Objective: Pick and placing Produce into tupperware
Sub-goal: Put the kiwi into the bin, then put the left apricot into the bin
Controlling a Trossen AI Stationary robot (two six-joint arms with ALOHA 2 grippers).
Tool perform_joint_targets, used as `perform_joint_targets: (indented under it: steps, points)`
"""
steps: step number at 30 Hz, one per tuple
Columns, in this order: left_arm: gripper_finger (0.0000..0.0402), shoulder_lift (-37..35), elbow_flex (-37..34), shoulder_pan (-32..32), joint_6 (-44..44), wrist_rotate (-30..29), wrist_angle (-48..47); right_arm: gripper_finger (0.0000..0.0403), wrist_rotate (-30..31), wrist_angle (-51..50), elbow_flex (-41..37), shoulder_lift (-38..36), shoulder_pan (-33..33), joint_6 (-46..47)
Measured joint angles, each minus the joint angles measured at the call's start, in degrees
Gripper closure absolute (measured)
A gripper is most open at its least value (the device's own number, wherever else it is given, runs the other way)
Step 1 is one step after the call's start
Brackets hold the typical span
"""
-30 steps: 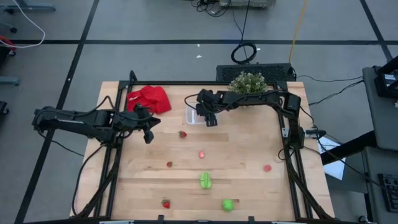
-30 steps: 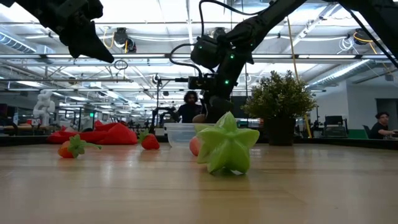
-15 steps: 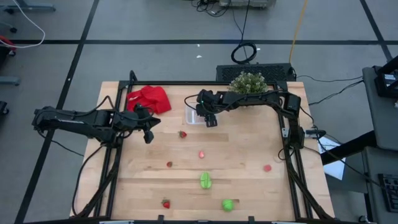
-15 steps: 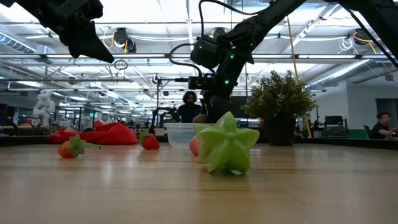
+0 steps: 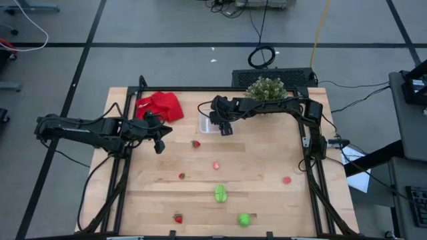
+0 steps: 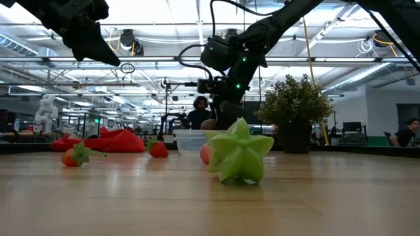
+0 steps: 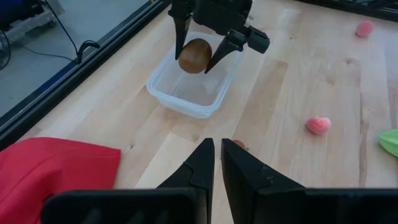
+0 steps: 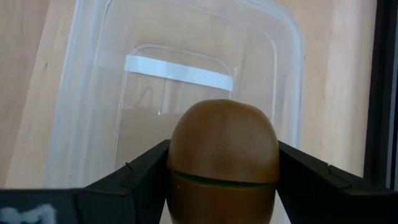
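A brown oval hangs over the clear tupperware at the table's far middle, with my right gripper shut on it. The tupperware stands on the wood with nothing inside it. My left gripper is shut and hovers above the table's left part, touching nothing. Small red pieces, pink ones and two green pieces lie scattered on the table. My right gripper pinches the brown oval's two opposite sides between its two fingers. The fingers slant down from the table's right and far side. The oval sits near their free ends, lifted clear above the open tupperware.
A red cloth lies at the far left corner and a potted plant stands at the far edge beside the right arm. A green star-shaped piece fills the front of the low view. People show in the room behind.
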Motion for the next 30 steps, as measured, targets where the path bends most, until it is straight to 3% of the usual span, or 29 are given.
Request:
perform_joint_targets:
  steps: [12, 20, 30]
  points:
    - [0.0369, 0.00, 0.00, 0.00, -0.02, 0.00, 0.00, 0.0115, 2.73, -2.00, -0.07, 0.31, 1.03, -1.35]
    - [0.0369, 0.00, 0.00, -0.01, -0.01, 0.00, 0.00, 0.0110, 3.57, -1.83, -0.07, 0.31, 2.10, -3.21]
    - [0.0369, 0.00, 0.00, -0.02, -0.02, 0.02, 0.00, 0.0110, 12.71, -1.90, -0.07, 0.31, 4.22, -8.86]
